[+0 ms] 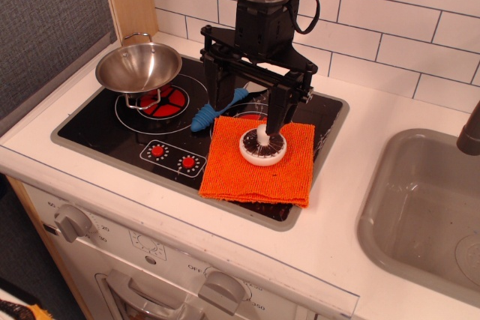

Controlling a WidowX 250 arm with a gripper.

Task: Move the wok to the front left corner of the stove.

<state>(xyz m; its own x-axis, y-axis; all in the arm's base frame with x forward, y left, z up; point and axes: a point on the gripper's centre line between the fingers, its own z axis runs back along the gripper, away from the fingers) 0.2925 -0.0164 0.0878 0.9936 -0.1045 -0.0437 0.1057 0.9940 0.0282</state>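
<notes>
Reaching left comes first: pincer [247, 121] hangs spread and empty over the cloth [259, 161]; grip the wok [139, 67] by its rim.

— What does the robot look like?
— A matte black arm [264, 5] with a grey band, a looping black cable [311, 1], and a boxy two-fingered black gripper [247, 121].

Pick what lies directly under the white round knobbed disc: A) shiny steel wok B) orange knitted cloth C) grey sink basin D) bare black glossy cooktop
B: the white round knobbed disc rests on the orange knitted cloth, which is spread over the right side of the black glossy cooktop; the shiny steel wok sits apart at the back left.
</notes>
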